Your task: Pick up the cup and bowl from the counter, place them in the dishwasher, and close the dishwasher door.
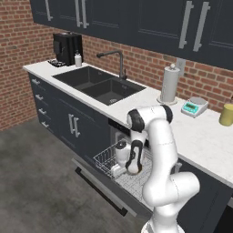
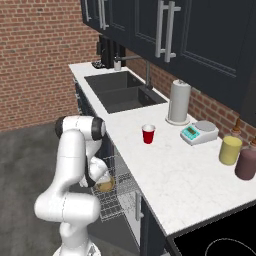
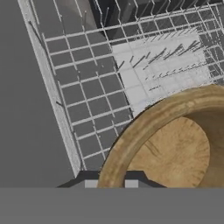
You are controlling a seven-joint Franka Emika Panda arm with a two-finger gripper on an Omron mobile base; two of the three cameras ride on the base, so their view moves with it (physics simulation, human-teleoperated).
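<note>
Gripper (image 3: 109, 181): clamped on bowl (image 3: 175, 148) rim.
Risk: bowl tips onto rack (image 3: 92, 83) tines below on release.

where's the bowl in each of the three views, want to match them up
left base view: not visible; the arm's wrist hangs over the wire rack there.
right base view: the bowl sits low left of centre, under the wrist, over the wire rack.
hand view: the bowl fills the lower right, rim between the claw tips.
shared landmark: the pale wire rack of the open dishwasher.
</note>
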